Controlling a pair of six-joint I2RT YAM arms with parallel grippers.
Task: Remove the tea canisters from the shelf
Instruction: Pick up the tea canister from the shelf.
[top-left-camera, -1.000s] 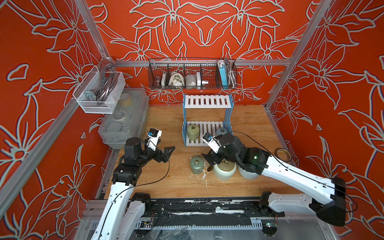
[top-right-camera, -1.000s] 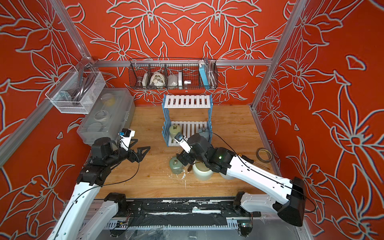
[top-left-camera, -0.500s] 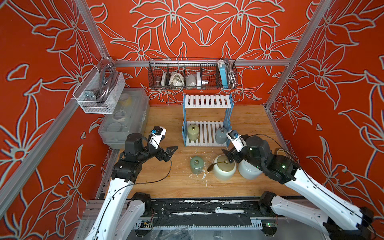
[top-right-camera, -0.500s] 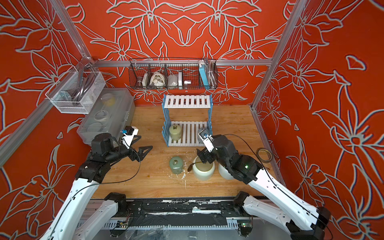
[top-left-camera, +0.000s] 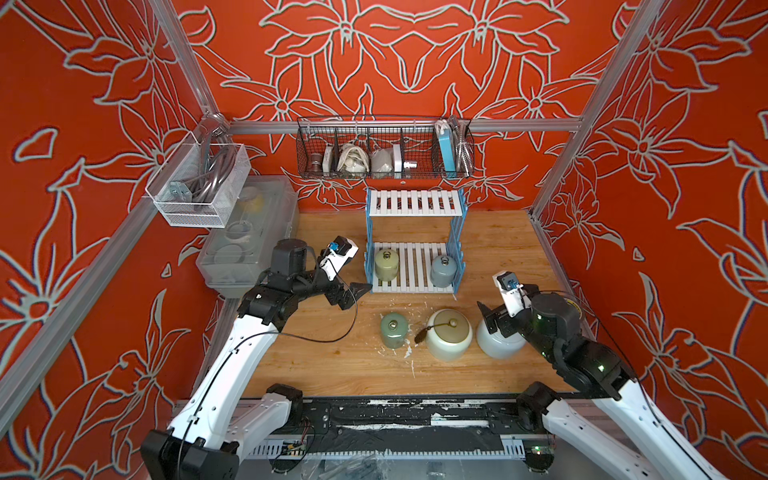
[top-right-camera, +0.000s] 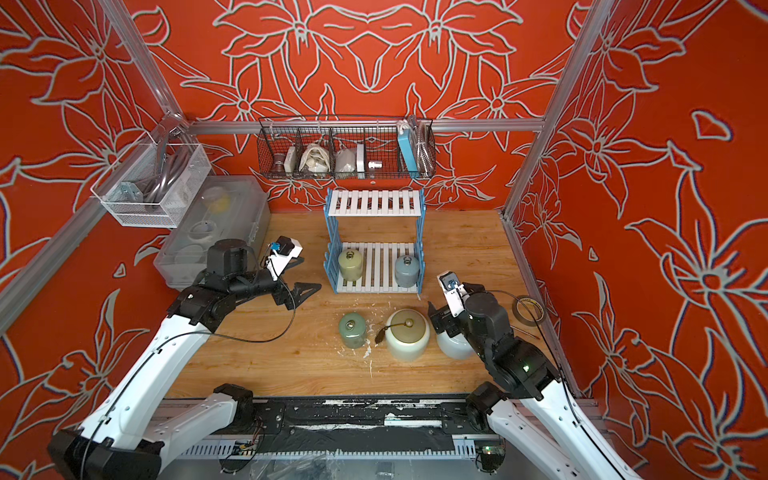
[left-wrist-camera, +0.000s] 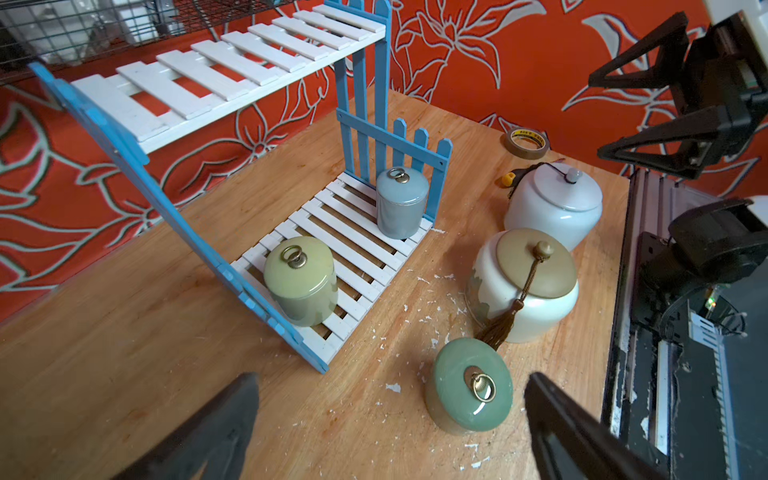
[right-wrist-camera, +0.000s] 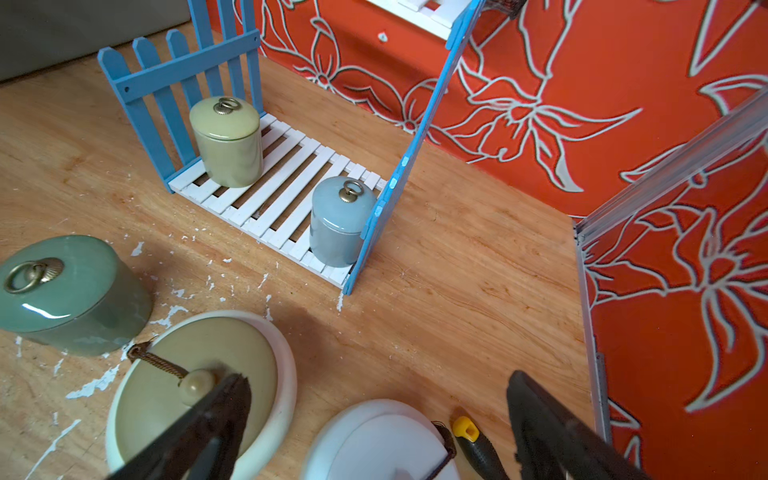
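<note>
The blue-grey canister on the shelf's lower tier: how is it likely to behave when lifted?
The blue-grey canister looks glazed, so it may slip in a light grip. It seems ceramic: probably heavy for its size, breakable. A seam shows a separate lid, which could come off if lifted by its ring.
</note>
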